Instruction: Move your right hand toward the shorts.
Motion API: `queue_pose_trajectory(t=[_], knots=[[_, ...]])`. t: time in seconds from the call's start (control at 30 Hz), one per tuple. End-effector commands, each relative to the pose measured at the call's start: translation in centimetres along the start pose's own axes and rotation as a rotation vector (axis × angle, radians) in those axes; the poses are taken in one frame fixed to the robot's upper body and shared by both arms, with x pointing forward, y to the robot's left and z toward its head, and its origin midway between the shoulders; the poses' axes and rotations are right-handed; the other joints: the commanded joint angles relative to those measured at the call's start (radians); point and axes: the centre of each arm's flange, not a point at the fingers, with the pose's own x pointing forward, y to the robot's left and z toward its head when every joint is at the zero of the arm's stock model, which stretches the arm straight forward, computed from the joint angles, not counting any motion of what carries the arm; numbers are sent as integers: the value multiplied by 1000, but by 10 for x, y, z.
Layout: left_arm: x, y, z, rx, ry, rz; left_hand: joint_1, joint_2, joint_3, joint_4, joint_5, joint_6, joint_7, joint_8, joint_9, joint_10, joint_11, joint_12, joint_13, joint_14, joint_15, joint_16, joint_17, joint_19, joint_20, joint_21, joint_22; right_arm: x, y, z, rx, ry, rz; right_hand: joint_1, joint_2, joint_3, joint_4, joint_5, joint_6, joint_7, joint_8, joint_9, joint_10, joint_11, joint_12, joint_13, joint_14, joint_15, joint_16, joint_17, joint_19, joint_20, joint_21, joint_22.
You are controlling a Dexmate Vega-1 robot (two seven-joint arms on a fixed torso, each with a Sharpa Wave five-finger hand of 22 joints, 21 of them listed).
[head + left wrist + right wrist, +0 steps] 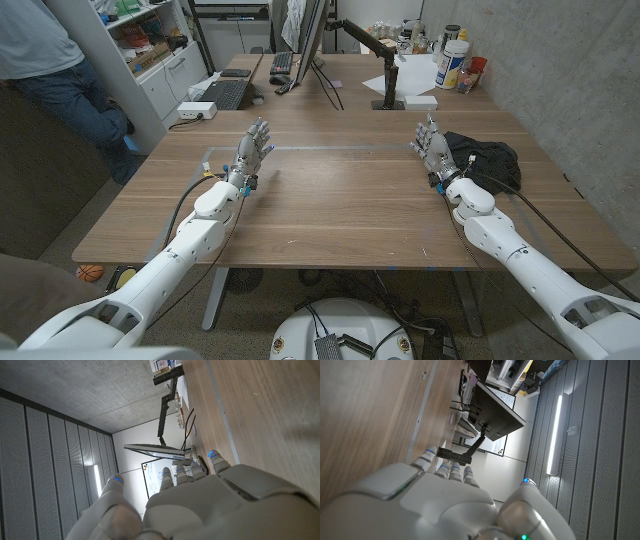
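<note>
The robot's white right hand (pixel 431 145) stands upright with fingers spread and nothing held, just beside the crumpled black fabric shorts (pixel 483 157) near the wooden table's (pixel 330 200) right edge, apparently poised for a short sideways reach

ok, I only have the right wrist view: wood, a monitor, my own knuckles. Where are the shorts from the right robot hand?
Observer: In the head view the shorts lie on the table just to the outer side of the right robot hand, toward the wall.
Operator: Touching them?
Observer: Cannot tell; the robot hand stands right beside the dark fabric, fingers spread and holding nothing.
Operator: Anything else near that side?
Observer: A black cable runs along the right forearm, past the shorts.
Operator: Left side?
Observer: The left robot hand is up over the table, open too, well apart from the shorts.
</note>
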Motion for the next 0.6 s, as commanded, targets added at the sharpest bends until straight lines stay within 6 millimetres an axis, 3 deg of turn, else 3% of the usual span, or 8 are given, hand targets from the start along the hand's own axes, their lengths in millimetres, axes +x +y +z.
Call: queue_pose_trajectory(t=[0.03, 0.6], knots=[[0, -2, 3, 3, -7, -9, 9, 0, 6, 0, 6, 0, -9, 5, 2, -9, 1, 6, 3, -10, 1, 4, 4, 0, 7, 6, 4, 3, 2, 3, 4, -4, 11, 3, -5, 6, 1, 5, -9, -3, 5, 5, -11, -1, 6, 2, -6, 0, 4, 1, -2, 7, 5, 3], [-3, -3, 4, 3, -11, -15, 12, 2, 7, -3, 5, 2, -8, 5, 2, -10, 1, 6, 3, -17, 3, 3, 4, -1, 6, 7, 4, -1, 0, 9, -22, -18, 10, 3, -2, 5, 1, 5, -9, -3, 5, 5, -14, -3, 4, 2, -12, -3, 2, 1, -3, 5, 4, 3]])
